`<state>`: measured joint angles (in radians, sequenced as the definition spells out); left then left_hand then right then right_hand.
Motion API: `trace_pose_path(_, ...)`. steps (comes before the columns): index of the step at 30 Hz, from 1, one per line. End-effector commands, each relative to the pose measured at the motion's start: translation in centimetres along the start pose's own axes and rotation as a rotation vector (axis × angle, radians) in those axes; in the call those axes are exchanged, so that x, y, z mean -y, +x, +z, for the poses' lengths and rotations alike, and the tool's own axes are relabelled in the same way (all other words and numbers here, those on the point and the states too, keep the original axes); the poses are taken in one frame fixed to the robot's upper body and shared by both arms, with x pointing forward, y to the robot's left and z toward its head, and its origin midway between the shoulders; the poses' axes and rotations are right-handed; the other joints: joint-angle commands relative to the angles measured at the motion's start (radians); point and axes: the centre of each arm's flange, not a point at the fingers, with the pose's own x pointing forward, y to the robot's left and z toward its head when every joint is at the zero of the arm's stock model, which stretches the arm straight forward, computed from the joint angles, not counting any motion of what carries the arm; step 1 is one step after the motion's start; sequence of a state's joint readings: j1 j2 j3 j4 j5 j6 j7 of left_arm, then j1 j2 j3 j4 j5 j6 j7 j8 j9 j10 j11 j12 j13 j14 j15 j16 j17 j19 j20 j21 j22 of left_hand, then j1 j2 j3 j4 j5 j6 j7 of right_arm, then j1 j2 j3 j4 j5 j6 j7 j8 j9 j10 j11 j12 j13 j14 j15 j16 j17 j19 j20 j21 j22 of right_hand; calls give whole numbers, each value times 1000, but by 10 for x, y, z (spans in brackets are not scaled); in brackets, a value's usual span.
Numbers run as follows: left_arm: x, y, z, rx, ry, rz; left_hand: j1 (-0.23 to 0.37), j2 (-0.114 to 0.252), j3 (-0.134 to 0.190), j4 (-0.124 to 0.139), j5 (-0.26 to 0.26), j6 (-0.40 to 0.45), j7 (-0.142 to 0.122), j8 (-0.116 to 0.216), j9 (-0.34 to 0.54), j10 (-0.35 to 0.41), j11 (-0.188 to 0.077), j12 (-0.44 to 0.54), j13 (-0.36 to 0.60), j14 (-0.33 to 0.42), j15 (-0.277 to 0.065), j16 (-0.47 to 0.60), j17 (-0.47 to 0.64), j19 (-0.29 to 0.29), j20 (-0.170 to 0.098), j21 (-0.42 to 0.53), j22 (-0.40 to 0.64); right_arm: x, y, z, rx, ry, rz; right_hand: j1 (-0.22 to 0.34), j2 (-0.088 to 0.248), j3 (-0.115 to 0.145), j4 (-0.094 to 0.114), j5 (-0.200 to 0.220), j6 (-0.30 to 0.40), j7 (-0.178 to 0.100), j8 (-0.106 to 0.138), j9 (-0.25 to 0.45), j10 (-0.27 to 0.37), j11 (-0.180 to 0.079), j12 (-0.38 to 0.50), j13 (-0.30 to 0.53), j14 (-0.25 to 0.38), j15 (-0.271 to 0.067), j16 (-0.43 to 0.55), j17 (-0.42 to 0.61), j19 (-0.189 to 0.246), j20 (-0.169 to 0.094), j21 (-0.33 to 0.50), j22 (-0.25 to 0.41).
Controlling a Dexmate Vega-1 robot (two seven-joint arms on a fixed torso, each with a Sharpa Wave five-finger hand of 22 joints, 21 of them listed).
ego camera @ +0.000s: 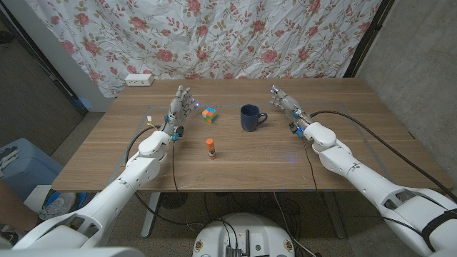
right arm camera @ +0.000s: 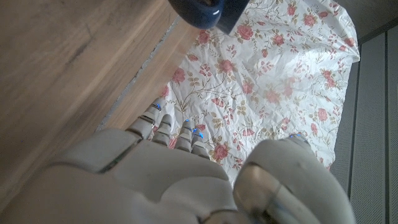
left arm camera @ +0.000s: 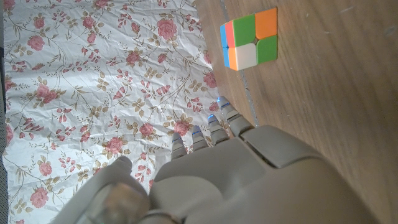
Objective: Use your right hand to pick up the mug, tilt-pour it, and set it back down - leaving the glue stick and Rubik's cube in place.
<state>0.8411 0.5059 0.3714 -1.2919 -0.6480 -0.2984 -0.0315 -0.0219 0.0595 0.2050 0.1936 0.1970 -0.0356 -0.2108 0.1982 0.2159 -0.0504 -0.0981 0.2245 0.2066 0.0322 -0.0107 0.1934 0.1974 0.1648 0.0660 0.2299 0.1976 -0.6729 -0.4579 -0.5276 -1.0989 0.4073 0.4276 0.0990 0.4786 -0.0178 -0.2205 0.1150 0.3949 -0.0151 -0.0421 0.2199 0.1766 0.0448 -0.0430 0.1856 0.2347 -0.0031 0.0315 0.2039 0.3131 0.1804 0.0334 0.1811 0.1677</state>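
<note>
At the far left of the head view, a blue bin (ego camera: 20, 168) stands on the floor beside the wooden surface (ego camera: 128, 153). The left hand (ego camera: 178, 108) is over the left part of the surface, holding nothing, its fingers (ego camera: 184, 96) released and reaching toward the flowered curtain (ego camera: 214, 36) that hangs behind the far edge. In the left wrist view the same fingers (left arm camera: 214, 127) extend straight and slightly apart, with the curtain beyond them. A white power strip (ego camera: 139, 80) lies near the far left corner of the surface, well apart from the hand.

Just beside the left hand, toward the middle, sits the Rubik's cube (ego camera: 208, 113), showing green, orange, white and pink-red faces in the left wrist view (left arm camera: 249, 39). Nearer the robot, the glue stick (ego camera: 211, 148) stands upright with an orange cap and a white body, apart from both the cube and the hand.

The mug (ego camera: 250, 118), dark blue, stands upright near the middle of the surface, its handle turned toward the right hand, with clear wood between them. In the right wrist view the mug's (right arm camera: 208, 11) dark rim is partly cut off by the frame.

The right hand (ego camera: 291, 108) is over the right part of the surface, empty, its fingers (right arm camera: 171, 127) released and extended toward the curtain
</note>
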Motion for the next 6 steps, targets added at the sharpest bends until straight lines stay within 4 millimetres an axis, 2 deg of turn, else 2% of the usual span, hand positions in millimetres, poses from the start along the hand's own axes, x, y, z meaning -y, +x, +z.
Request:
trace_pose_path(1, -1, 1, -1, -1, 0, 1, -3, 118, 6, 1, 4, -1, -6, 5, 3, -4, -6, 4, 5, 5, 0, 5, 5, 9, 0, 6, 4, 18, -4, 1, -12, 83, -87, -27, 15, -2, 17, -5, 15, 3, -8, 1, 19, 6, 11, -7, 3, -4, 6, -3, 5, -2, 5, -1)
trace_pose_path(6, -1, 1, -1, -1, 0, 1, -3, 118, 6, 1, 4, -1, -6, 5, 3, -4, -5, 4, 5, 5, -1, 5, 5, 9, -1, 6, 4, 27, -14, 1, 6, 110, -155, -41, 26, -4, 25, -8, 26, 9, -8, 1, 28, 8, 12, -14, 3, -5, 5, -7, 4, -6, 4, -1)
